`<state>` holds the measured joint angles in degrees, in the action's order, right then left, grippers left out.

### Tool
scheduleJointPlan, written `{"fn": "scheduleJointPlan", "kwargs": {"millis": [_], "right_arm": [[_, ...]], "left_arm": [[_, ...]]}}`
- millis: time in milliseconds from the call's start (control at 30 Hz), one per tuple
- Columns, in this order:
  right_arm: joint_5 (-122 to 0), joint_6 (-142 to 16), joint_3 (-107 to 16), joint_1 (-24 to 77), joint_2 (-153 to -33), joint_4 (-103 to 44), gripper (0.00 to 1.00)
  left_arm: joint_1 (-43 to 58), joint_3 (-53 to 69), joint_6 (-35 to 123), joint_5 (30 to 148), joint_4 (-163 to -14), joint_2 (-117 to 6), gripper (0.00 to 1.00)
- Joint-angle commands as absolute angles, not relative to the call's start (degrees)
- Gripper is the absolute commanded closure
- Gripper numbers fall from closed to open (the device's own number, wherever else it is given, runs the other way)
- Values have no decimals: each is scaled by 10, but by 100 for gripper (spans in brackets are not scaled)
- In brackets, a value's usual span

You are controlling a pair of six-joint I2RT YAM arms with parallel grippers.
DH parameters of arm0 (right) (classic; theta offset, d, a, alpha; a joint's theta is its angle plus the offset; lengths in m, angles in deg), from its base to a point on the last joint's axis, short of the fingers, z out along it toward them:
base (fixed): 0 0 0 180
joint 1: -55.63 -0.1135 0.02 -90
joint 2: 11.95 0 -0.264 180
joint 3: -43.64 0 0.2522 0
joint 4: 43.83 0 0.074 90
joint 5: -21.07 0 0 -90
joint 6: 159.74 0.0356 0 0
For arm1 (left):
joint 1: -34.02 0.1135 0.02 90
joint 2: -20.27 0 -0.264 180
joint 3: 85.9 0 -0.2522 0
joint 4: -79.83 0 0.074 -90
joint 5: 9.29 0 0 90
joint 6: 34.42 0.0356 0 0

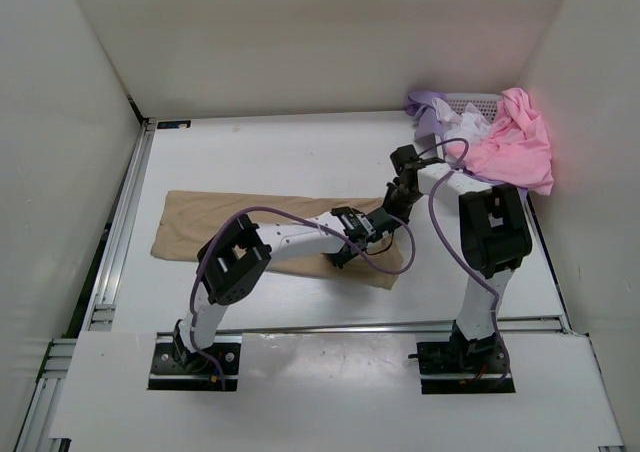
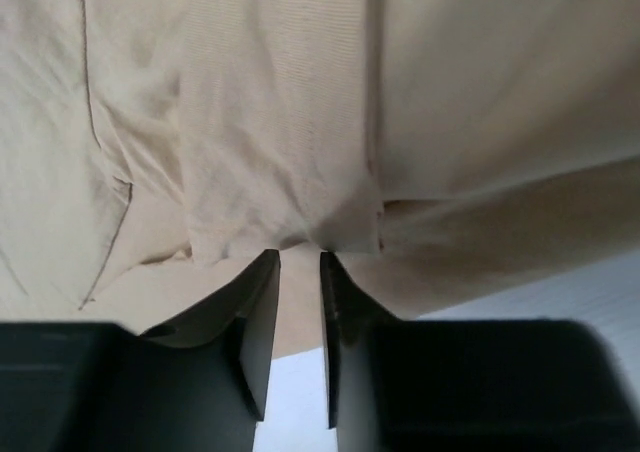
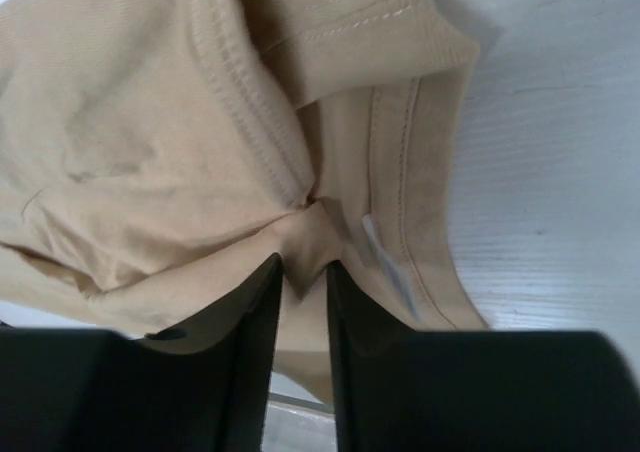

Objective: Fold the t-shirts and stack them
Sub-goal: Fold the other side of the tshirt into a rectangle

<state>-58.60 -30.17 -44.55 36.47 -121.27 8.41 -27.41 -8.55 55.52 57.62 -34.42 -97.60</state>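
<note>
Tan shirt [image 1: 230, 227] is laid out as a long strip mid-table [image 1: 300, 142]. Left gripper [image 2: 298, 272] and right gripper [image 3: 303, 272] are both closing on bunched cloth at its right end, jaws nearly closed. Pink shirt [image 1: 515, 142], white shirt [image 1: 465, 127] and purple shirt [image 1: 428, 107] are heaped on the basket [image 1: 478, 100], far right corner.

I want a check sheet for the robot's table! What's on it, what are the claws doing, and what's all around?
Surface: white table.
Job's things: tan shirt lies in a long strip mid-table; pink shirt, white shirt and lavender shirt heaped in the far right corner.
Clutter: mesh basket under that heap; nothing else seen.
Grippers: left gripper and right gripper each closing on the tan shirt, not yet gripping.
Cables: a purple cable loops along the left arm, another along the right.
Surroundings: white walls; metal rail at left.
</note>
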Motion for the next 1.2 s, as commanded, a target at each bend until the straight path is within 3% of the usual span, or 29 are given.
{"fn": "scheduleJointPlan", "kwargs": {"millis": [0, 100, 167, 300, 333, 433, 733, 1067, 1167], "right_arm": [[-602, -299, -470, 362, -1226, 82, 75], [-608, -299, -475, 362, -1226, 82, 86], [-608, -299, -475, 362, -1226, 82, 91], [-608, -299, -475, 357, -1221, 82, 99], [-608, -299, -475, 357, -1221, 82, 99], [-608, -299, -481, 357, -1221, 82, 99], [-602, -299, -486, 357, -1216, 82, 99], [-608, -299, -486, 357, -1216, 87, 99], [-608, -299, -486, 357, -1216, 87, 99]], "left_arm": [[-264, -92, 556, 580, -355, -968, 72], [-258, -98, 556, 594, -355, -968, 90], [-253, -105, 556, 594, -355, -963, 90], [-253, -126, 556, 640, -334, -957, 61], [-253, -133, 556, 649, -334, -957, 40], [-259, -147, 556, 655, -334, -950, 32], [-259, -152, 556, 658, -339, -984, 38], [-259, -152, 556, 660, -334, -1001, 38], [-259, -157, 556, 644, -334, -1008, 47]]}}
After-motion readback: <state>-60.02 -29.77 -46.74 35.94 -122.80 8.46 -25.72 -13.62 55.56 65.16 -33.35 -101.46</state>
